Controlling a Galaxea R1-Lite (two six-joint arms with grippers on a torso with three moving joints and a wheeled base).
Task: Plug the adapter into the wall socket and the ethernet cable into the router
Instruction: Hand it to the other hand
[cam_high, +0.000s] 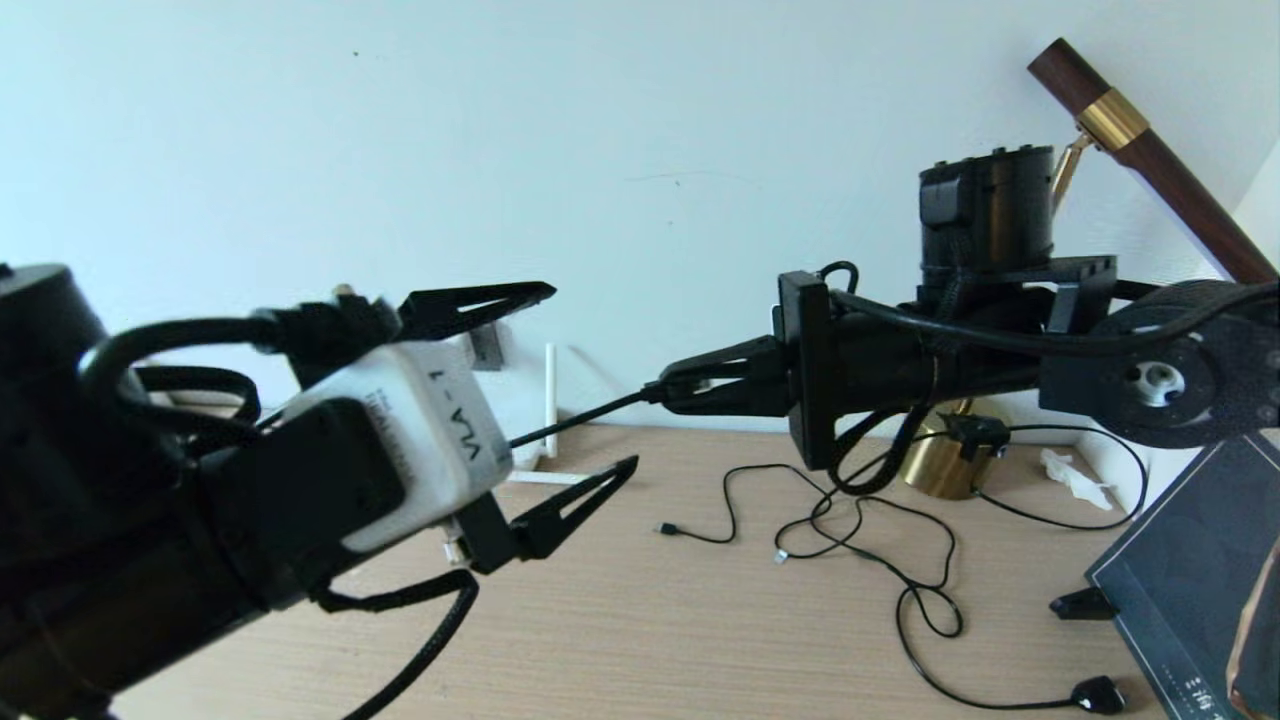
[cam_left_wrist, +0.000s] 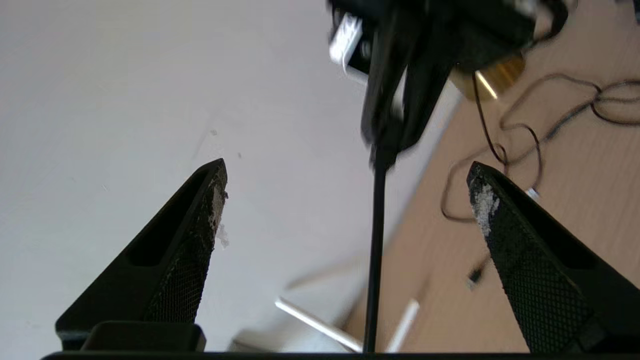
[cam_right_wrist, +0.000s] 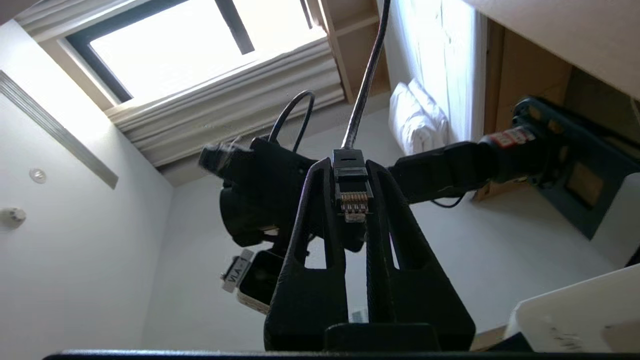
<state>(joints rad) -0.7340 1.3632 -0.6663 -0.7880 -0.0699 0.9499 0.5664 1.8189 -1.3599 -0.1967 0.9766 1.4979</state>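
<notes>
Right gripper (cam_right_wrist: 354, 200): shut on the plug end of the ethernet cable (cam_right_wrist: 353, 192), held up above the surface (cam_high: 700, 620) and pointing left toward the left arm. The plug sits clamped between the two fingers (cam_right_wrist: 312, 220), gold contacts showing, clear tip facing back toward the palm.

Ethernet cable, handling: light. The black lead runs taut and nearly straight from the plug toward the router, so it is fairly stiff over a short run and will spring or twist the plug if given slack. The plug is hard plastic, small, with a thin latch tab judged easy to snap or to trap under a finger. Best hold is on the plug's flat sides just behind the contacts, not as now, but leaving the nose clear to enter a port.

Left gripper (cam_high: 580, 385): wide open, holding nothing, raised near the camera, with the taut cable passing between its fingers without visible contact.

Router (cam_high: 545, 470): mostly hidden behind the left arm; only white antennas show, by the wall. Ports not visible.

Adapter and wall socket: cannot be made out with certainty.

Also on the surface: thin black cords (cam_high: 880, 560), brass lamp base (cam_high: 935, 470).
</notes>
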